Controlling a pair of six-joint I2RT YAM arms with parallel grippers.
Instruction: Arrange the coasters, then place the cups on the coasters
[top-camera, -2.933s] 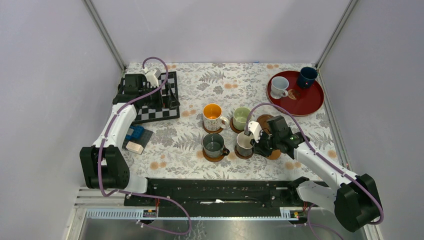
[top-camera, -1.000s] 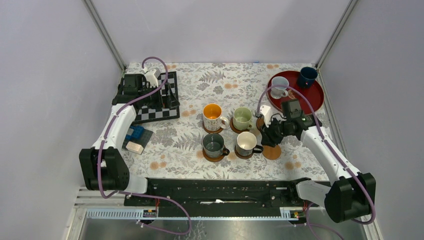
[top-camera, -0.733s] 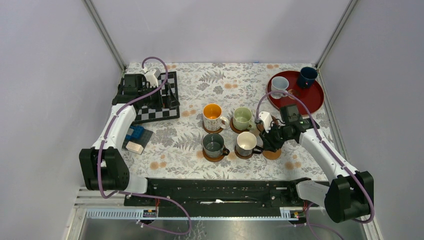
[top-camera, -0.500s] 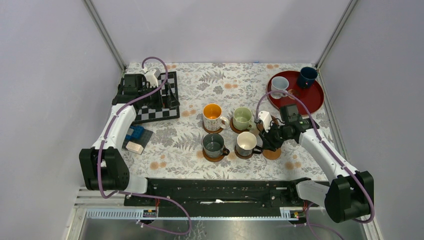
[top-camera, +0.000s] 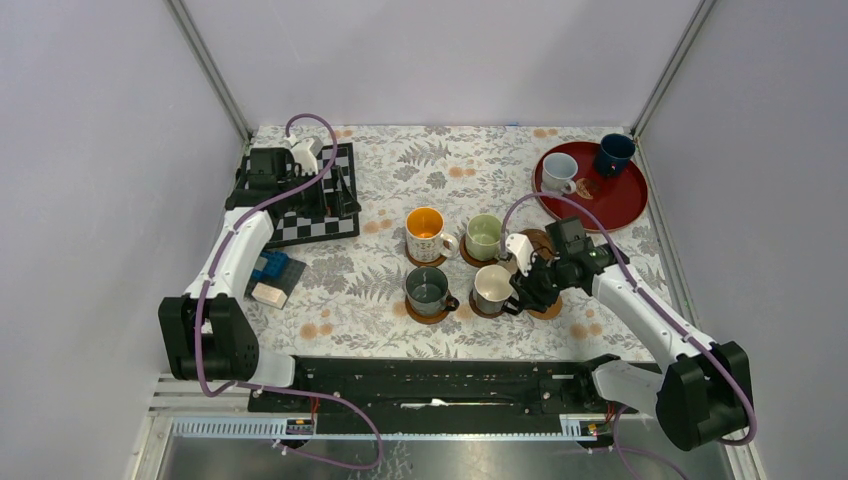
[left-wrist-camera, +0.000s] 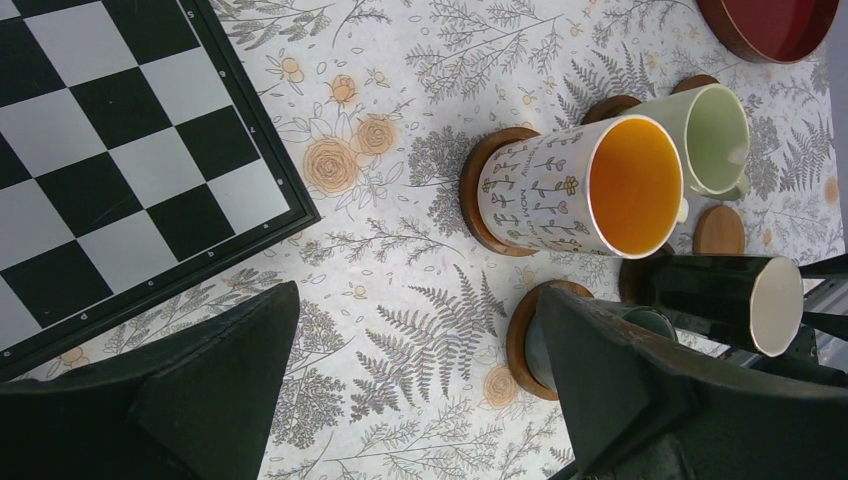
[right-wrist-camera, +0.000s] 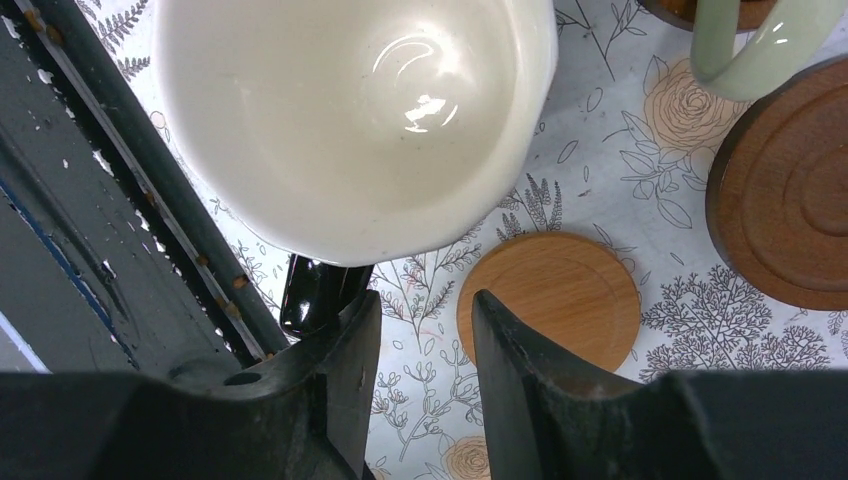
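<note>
Grey walls close in a table under a floral tablecloth (top-camera: 470, 160). From above, a chessboard (top-camera: 310, 228) lies at the upper left. A red tray (top-camera: 605, 203) at the upper right carries a pale mug (top-camera: 558, 172) and a navy mug (top-camera: 614, 153). At the centre four mugs stand in a square, each on a wooden coaster (top-camera: 425, 318). The orange-lined mug (top-camera: 425, 233) and green mug (top-camera: 484, 236) are behind, the grey-green mug (top-camera: 427, 288) and black mug (top-camera: 490, 287) in front. Right of them a dark coaster (top-camera: 540, 240) and a light coaster (top-camera: 550, 312) lie bare. The left gripper (top-camera: 335, 195) hangs over the chessboard. The right gripper (top-camera: 522, 292) sits low, just right of the black mug and partly over the light coaster.

On the left wrist view, the left gripper's fingers are spread wide with nothing between them.

On the right wrist view, the right gripper's fingers stand a narrow gap apart, with only tablecloth between them. The black mug's cream bowl fills the upper left. Its handle is at the tip of the left-hand finger, though whether they touch I cannot tell.

Since half a second ago, the right gripper has shifted down and left toward that handle, uncovering more of the dark coaster. The mugs, the coasters and the left arm are unchanged.
</note>
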